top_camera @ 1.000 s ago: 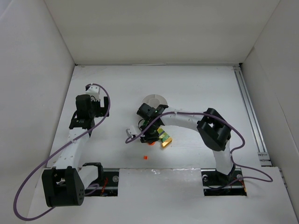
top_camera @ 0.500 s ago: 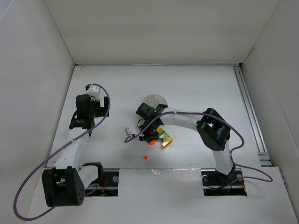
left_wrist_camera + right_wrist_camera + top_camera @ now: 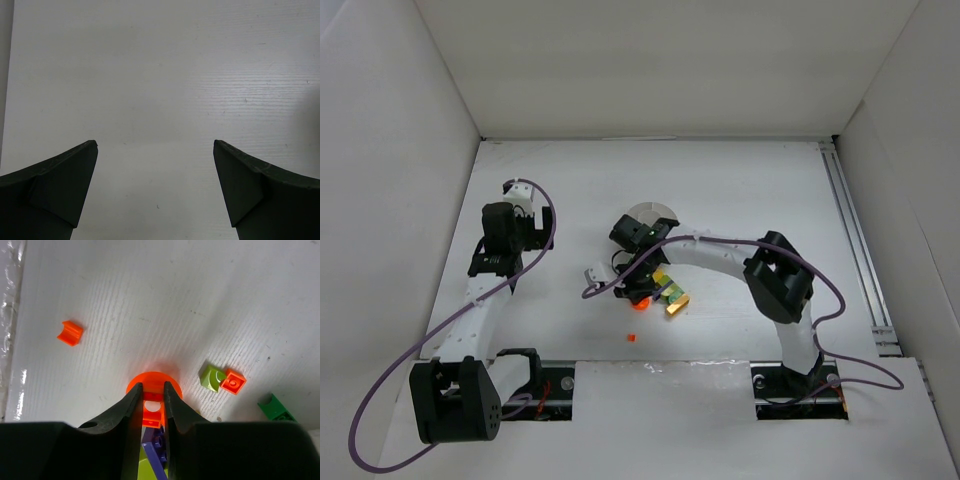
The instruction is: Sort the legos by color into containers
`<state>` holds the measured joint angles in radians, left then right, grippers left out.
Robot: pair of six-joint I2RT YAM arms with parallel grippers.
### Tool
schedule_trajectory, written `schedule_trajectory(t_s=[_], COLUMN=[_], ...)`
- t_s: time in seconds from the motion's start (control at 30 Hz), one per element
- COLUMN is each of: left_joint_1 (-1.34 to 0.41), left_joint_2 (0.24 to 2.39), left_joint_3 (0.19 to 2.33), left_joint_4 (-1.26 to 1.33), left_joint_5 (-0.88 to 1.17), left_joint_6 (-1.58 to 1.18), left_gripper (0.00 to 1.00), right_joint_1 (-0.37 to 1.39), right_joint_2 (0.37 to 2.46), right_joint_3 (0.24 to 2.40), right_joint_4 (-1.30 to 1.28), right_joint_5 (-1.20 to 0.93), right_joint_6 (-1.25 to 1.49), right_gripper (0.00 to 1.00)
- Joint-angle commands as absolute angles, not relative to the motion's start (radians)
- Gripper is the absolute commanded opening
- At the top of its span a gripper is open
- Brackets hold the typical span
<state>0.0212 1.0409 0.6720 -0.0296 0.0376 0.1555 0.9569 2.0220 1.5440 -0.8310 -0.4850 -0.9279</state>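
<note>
Several legos (image 3: 215,377) beside right tool (image 3: 153,386), orange disc (image 3: 152,377) pinched

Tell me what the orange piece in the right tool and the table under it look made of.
Orange piece: seemingly hard moulded plastic, smooth, with uniform saturated colour and crisp edges. Table: a matte white sheet with fine parallel ridges and small scuffs, possibly corrugated plastic board; hard to say.

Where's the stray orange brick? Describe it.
From the round white dish, come toward the arm bases, past the multicolour clump. The orange piece lies alone beyond it. Other orange bits are gripped or touch a brick; this one is scooped on top.
</note>
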Motion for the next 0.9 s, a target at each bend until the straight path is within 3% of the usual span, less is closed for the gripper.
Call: schedule_trajectory(t_s=[0.0, 0.2, 0.5, 0.87], left_joint_1=[0.023, 0.023, 0.023, 0.023], left_joint_2=[1.039, 1.039, 1.048, 1.068], left_joint_3=[0.692, 0.692, 0.692, 0.692], left_joint_4=[0.017, 0.017, 0.017, 0.026], left_joint_5=[0.037, 0.037, 0.046, 0.055], left_joint_6=[0.144, 0.144, 0.144, 0.135], left_gripper=[1.00, 1.00, 1.00, 1.00], right_joint_1=[0.963, 0.954, 0.795, 0.623], right_joint_2=[1.953, 1.882, 1.723, 1.721], right_joint_3=[1.612, 1.628, 1.496, 1.445], right_joint_4=[-0.859, -0.789, -0.520, -0.335], right_joint_5=[-0.570, -0.581, -0.644, -0.612], right_joint_6=[-0.890, -0.786, -0.496, -0.250], right_gripper=[0.05, 0.05, 0.05, 0.04])
